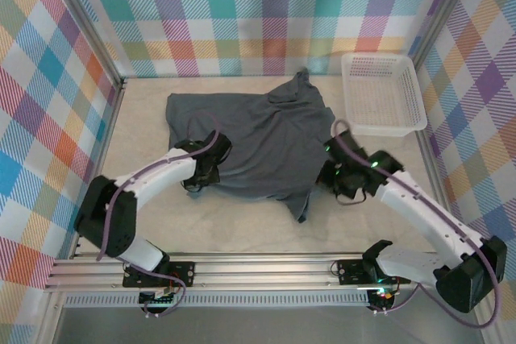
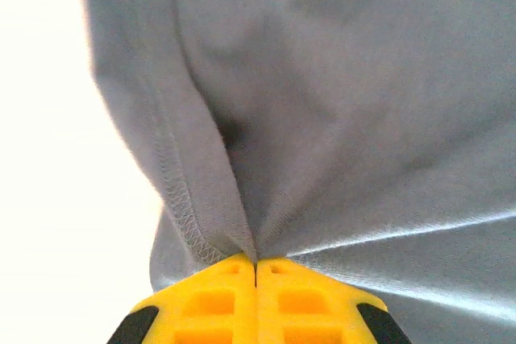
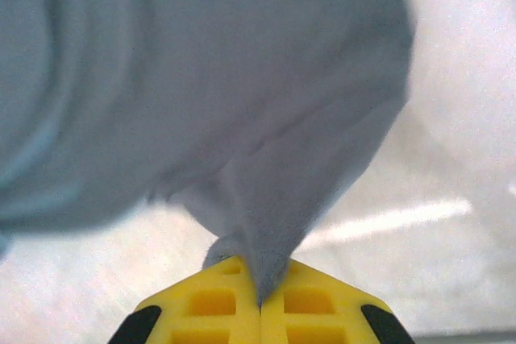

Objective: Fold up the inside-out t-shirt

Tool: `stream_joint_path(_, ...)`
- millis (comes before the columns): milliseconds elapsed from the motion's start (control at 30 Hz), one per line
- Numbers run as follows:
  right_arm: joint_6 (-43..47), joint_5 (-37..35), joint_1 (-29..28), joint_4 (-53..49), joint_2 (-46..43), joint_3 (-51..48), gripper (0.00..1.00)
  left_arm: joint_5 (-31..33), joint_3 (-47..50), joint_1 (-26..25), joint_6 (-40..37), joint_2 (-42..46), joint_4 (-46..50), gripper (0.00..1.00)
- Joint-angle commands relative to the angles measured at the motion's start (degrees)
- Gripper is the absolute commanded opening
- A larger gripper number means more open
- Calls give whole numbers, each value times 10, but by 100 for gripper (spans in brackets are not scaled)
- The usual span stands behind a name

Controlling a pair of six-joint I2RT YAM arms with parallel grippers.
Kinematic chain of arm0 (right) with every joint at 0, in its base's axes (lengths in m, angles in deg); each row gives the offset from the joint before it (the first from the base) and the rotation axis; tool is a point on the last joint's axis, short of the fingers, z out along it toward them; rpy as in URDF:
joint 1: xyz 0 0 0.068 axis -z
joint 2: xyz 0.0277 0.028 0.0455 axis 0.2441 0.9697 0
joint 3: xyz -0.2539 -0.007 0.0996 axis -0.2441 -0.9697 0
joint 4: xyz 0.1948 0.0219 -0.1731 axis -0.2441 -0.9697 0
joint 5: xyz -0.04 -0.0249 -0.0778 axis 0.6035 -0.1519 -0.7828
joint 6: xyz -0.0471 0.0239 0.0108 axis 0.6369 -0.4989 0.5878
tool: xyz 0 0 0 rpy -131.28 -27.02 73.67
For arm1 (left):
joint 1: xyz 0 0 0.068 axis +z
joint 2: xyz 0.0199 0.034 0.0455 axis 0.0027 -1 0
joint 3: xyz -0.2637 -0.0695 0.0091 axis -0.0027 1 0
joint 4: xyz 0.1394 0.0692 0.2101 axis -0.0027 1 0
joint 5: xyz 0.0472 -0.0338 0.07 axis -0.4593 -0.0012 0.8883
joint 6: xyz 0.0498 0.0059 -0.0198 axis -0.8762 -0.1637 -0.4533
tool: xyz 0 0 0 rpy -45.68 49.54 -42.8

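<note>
The inside-out t-shirt (image 1: 258,138), dark slate-grey, lies spread and rumpled across the middle of the table. My left gripper (image 1: 203,168) is at its near left edge, shut on a pinch of the fabric (image 2: 242,223) next to a stitched hem (image 2: 173,191). At the shirt's near right side my right gripper (image 1: 334,173) is shut on a fold of the cloth (image 3: 282,223), which rises from the yellow fingertips (image 3: 218,300). A narrow tail of shirt (image 1: 302,203) hangs toward the near edge between the two arms.
A white mesh basket (image 1: 383,94) stands at the back right, just beside the shirt's right sleeve. Plaid walls close in the table on three sides. An aluminium rail (image 1: 258,267) with the arm bases runs along the near edge.
</note>
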Motion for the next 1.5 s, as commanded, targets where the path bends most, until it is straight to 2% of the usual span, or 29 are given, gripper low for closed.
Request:
stream_joint_path(0, 89, -69, 108, -46, -9, 75, 0, 119, -45, 19, -107, 48, 9, 0)
stream_joint_path(100, 151, -57, 178, -35, 13, 115, 0, 111, -71, 68, -170, 36, -21, 0)
stream_joint_path(233, 186, -57, 210, -61, 37, 155, 0, 117, -117, 117, -208, -6, -31, 0)
stream_joint_path(333, 195, -49, 245, -64, 17, 151, 0, 89, -137, 154, -218, -30, -45, 0)
stream_joint_path(533, 228, -30, 321, -89, 9, 151, 0, -44, -132, 190, -282, -52, -126, 0)
stream_joint_path(633, 221, 42, 331, -65, 18, 130, 0, -130, -130, 192, -325, -77, -168, 0)
stream_joint_path(733, 200, 125, 331, -36, 45, 101, 0, -144, -150, 192, -291, -119, -182, 0)
stream_joint_path(833, 182, 166, 331, -5, 55, 82, 0, -68, -168, 193, -259, -175, -186, 2)
stream_joint_path(933, 179, 187, 331, 8, 61, 82, 0, -32, -203, 202, -228, -225, -157, 13)
stream_joint_path(1000, 182, 190, 331, 8, 62, 86, 0, -48, -207, 204, -211, -224, -148, 24)
stream_joint_path(1100, 188, 189, 331, 6, 57, 83, 0, -85, -193, 204, -162, -187, -124, 33)
stream_joint_path(1267, 189, 190, 331, 14, 42, 61, 0, -208, -119, 203, -75, -112, -132, 37)
stream_joint_path(1467, 185, 204, 331, 30, 42, 50, 0, -244, -80, 208, -2, -113, -180, 40)
